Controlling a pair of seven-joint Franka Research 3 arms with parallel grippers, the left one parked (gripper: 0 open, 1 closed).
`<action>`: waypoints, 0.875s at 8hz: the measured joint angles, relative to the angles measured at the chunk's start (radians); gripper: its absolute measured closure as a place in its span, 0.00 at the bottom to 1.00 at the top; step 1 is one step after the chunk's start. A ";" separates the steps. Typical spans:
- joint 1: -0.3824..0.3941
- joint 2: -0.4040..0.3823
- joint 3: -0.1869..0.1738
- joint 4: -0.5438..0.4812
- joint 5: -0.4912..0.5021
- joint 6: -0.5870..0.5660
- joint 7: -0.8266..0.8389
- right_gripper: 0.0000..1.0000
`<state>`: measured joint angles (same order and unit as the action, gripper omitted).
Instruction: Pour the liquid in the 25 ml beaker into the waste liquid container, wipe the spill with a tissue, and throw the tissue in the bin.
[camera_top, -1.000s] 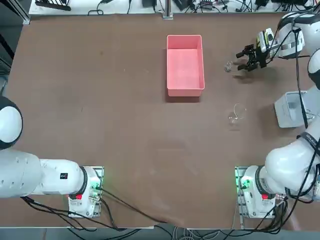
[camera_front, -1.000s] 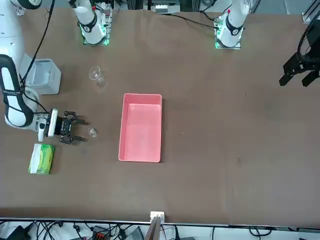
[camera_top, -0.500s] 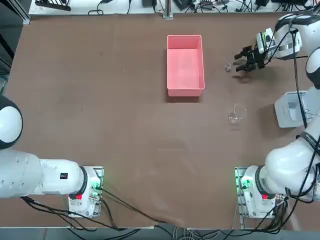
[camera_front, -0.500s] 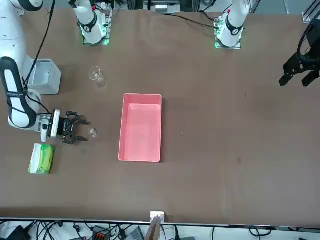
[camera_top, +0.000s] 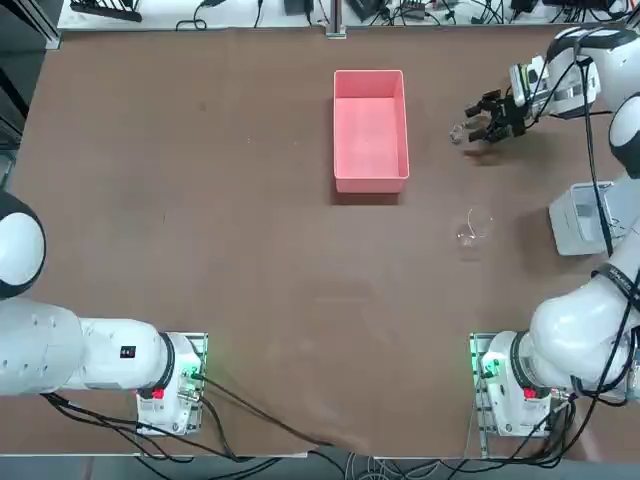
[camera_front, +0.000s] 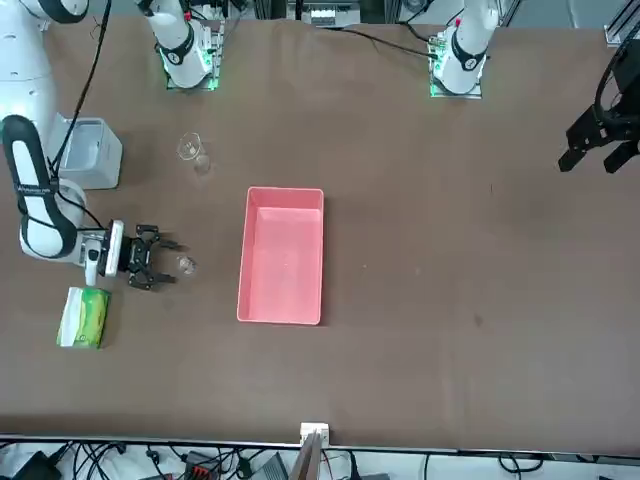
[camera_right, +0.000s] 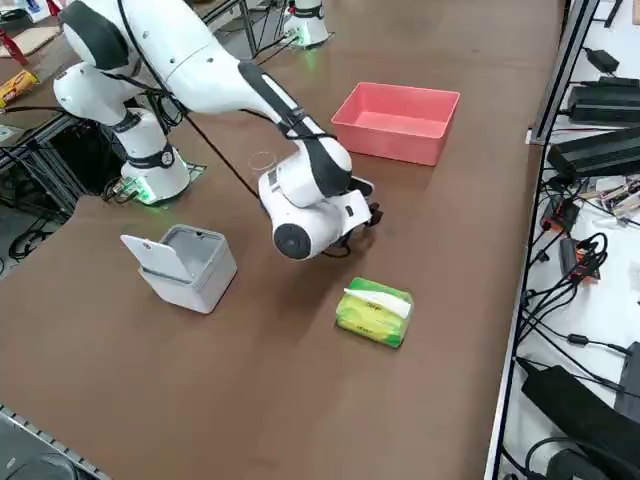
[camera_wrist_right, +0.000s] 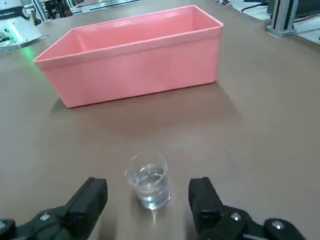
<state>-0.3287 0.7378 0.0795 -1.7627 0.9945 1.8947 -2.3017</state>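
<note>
The 25 ml beaker (camera_wrist_right: 148, 180) is a tiny clear glass with a little liquid in it. It stands on the brown table to the right of the waste liquid container (camera_top: 370, 182), also seen as beaker (camera_top: 457, 133) and beaker (camera_front: 185, 264). My right gripper (camera_wrist_right: 148, 197) is low over the table and open. Its fingers (camera_wrist_right: 92, 196) sit either side of the beaker's near part and touch nothing. The same right gripper (camera_top: 471, 123) and right gripper (camera_front: 172, 261) point at the pink container (camera_wrist_right: 135, 75). The bin (camera_top: 578, 220) stands with its lid up. No loose tissue is in view.
A green tissue pack (camera_front: 82, 316) with a white tuft lies beside my right wrist, also visible as the pack (camera_right: 373, 310). A larger clear beaker (camera_top: 473, 226) stands between the gripper and my right arm's base. The bin (camera_right: 185, 265) is near the table's right edge.
My right gripper has crept a little toward the small beaker and the pink container, staying open. Nothing else has moved.
</note>
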 joint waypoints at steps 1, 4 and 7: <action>0.008 0.000 0.000 0.000 0.003 0.005 -0.001 0.00; 0.022 0.002 0.000 0.000 0.003 0.018 -0.020 0.00; 0.022 0.007 0.000 0.000 0.003 0.019 -0.057 0.00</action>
<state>-0.3063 0.7449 0.0794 -1.7627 0.9973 1.9139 -2.3588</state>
